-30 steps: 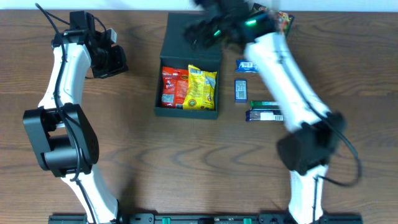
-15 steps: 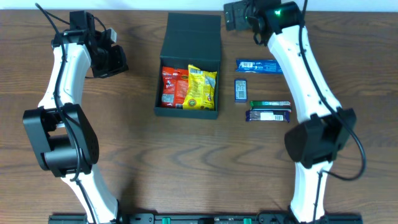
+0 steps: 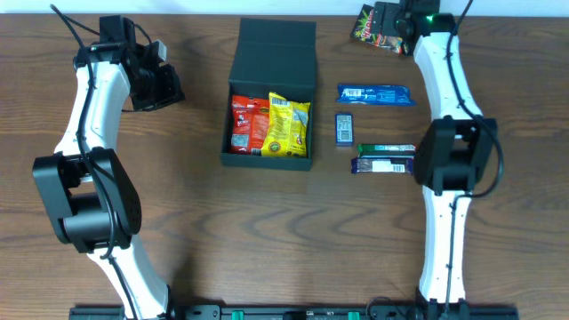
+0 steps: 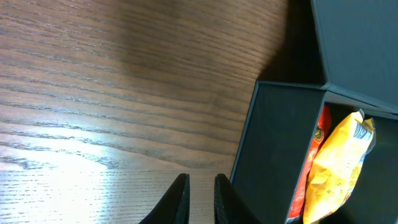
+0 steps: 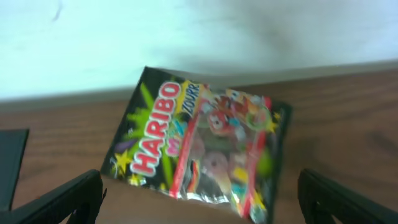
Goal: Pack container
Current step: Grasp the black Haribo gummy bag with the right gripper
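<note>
Black right gripper [image 5: 199, 186], wide, above bag [image 5: 199, 149]

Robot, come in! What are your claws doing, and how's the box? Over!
Right claw open over Haribo bag. Left claw shut, empty, left of container. Container open, red packet and yellow packet inside. Nothing blocking.

Two packets [image 3: 286, 126] lie in the container [image 3: 273, 49]; four bars [image 3: 384, 164] lie to its right.
</note>
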You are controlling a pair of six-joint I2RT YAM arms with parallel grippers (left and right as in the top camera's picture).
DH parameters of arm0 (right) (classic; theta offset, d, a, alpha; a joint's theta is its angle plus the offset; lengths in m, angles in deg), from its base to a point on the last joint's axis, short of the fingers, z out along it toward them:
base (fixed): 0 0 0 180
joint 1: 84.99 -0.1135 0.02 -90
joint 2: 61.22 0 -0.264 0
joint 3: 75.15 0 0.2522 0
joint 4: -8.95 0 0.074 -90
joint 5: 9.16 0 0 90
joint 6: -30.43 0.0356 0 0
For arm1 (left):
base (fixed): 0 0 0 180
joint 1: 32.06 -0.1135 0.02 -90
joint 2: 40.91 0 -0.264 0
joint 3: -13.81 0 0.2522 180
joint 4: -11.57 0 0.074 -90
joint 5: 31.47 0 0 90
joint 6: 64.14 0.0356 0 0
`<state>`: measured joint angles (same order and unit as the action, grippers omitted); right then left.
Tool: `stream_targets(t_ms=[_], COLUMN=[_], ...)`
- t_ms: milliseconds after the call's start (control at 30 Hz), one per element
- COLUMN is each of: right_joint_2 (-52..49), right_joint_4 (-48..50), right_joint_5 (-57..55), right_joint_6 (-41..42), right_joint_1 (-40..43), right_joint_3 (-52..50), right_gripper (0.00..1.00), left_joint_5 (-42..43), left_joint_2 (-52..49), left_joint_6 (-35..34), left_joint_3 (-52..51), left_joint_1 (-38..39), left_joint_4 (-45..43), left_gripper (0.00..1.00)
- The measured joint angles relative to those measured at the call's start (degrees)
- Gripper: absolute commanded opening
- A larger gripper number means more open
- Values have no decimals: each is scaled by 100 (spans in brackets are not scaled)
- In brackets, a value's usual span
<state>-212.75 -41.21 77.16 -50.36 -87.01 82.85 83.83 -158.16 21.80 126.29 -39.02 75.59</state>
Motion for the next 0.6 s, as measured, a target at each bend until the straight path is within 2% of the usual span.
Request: stream_targets(t_ms=[333, 600], right_joint_2=[-739, -1143], right_joint_4=[1296, 1255], right_joint_5=[85, 96], right_joint_6=[39, 177], right_joint_1=[199, 245], right_joint_3=[315, 345], right_gripper=[99, 97], left_joint_5=[-81, -140], left_joint_2=[2, 2], left_joint_6=[0, 0], left_joint_3=[0, 0], left_joint_1=[-2, -2], left_joint_4=[-7, -9], left_gripper=[18, 19])
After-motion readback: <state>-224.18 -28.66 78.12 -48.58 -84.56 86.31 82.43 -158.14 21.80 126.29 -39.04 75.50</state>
